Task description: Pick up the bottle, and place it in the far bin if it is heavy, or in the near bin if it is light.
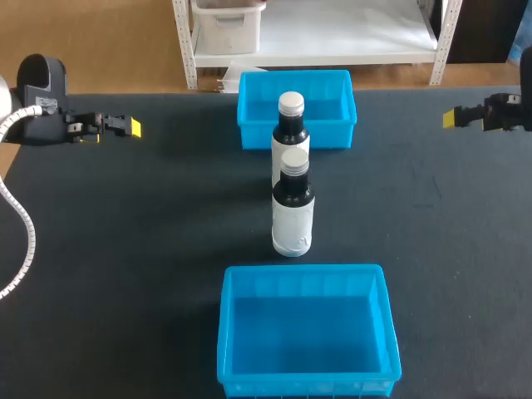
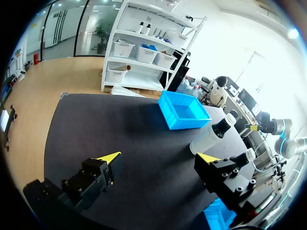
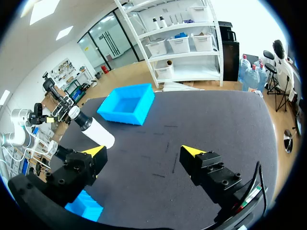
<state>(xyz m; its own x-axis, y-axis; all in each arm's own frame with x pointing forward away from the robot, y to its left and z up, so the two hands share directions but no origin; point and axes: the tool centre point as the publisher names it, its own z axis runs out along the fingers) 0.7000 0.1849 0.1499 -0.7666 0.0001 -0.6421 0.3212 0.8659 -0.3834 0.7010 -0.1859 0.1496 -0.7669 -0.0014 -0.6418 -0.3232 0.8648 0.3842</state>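
Two dark bottles with white labels and grey caps stand upright in a line at mid-table: the nearer bottle [image 1: 293, 208] and the farther bottle [image 1: 290, 126], which is just in front of the far blue bin [image 1: 326, 90]. The near blue bin [image 1: 303, 332] lies at the front edge with nothing in it. My left gripper [image 1: 126, 126] hovers far to the left of the bottles; in the left wrist view it [image 2: 158, 158] is open and holds nothing, with a bottle [image 2: 211, 136] ahead of it. My right gripper [image 1: 454, 117] hovers far to the right, open [image 3: 144, 151], with a bottle [image 3: 93, 128] ahead.
The dark table mat [image 1: 141, 233] stretches bare on both sides of the bottle line. The far bin [image 3: 127, 104] holds nothing that I can see. The table's back edge runs just behind the far bin.
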